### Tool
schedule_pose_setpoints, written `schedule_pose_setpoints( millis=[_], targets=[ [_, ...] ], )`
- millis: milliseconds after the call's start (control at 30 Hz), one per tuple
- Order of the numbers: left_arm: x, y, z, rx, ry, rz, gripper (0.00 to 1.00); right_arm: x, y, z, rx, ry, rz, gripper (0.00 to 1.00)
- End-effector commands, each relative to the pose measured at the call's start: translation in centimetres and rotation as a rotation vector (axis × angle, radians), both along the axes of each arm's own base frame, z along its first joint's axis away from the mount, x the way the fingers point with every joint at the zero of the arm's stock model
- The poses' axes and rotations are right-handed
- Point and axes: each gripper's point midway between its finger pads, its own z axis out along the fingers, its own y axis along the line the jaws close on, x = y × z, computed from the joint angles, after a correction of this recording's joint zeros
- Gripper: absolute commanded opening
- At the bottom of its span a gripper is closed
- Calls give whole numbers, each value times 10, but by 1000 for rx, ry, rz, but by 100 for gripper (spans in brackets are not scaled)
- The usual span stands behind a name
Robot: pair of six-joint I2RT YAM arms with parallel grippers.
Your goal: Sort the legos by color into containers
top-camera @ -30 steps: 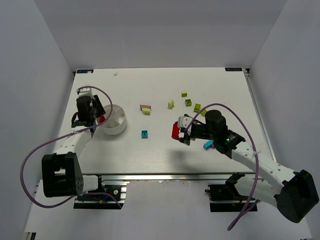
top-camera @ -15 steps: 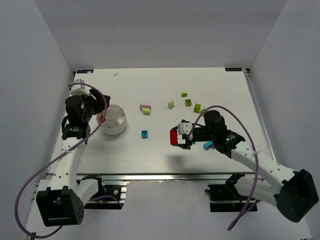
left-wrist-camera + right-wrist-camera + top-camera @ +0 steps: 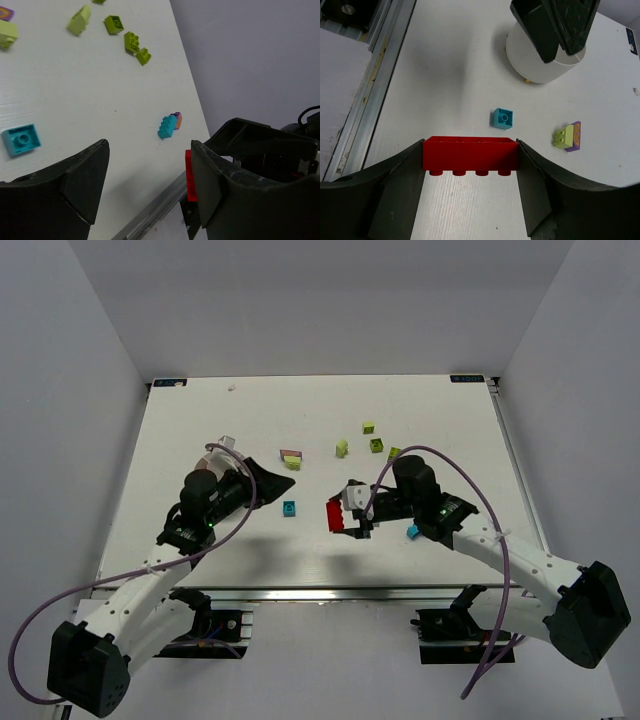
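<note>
Right gripper [image 3: 346,512] is clenched on the long red lego [image 3: 469,151], pinched end to end between both fingers, with the studs turned back toward the wrist. Just beyond the fingertips, on the white table [image 3: 445,75], lies a single teal lego [image 3: 502,118]. Out past the right finger sits a lime lego on a purple tile [image 3: 568,136]. Farther ahead of those fingers stands the round white dish [image 3: 535,65].

Over to the left gripper [image 3: 150,175]: it is released, fingers spread wide, with nothing between them. From the right wrist camera its dark fingers [image 3: 540,25] hang high over the table, tips reaching well past the dish. What sits in the compartments cannot be told from here.

Through the gap between the left fingers there's a small teal lego with a purple-orange piece against it [image 3: 168,126], well ahead of the tips. The red lego shows just inside the right finger. The single teal lego lies outside the left finger, close beside it. Far ahead of the tips, the loose lime legos [image 3: 114,24] are scattered over the table.
</note>
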Motion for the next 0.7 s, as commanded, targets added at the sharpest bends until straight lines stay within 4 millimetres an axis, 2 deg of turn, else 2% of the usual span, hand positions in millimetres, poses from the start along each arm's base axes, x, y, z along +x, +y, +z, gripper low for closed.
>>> schedule_pose_setpoints(
  millis=[0, 300, 467, 667],
  targets=[
    [1, -19, 15, -65, -36, -27, 75, 5, 9, 23, 36, -36, -6, 0],
    [-14, -63, 12, -86, -32, -148, 76, 16, 14, 28, 44, -25, -77, 0],
    [-22, -74, 12, -100, -41, -187, 76, 24, 12, 24, 32, -30, -118, 0],
    [-28, -82, 5, -94, -20, -220, 77, 23, 13, 25, 34, -31, -117, 0]
  ],
)
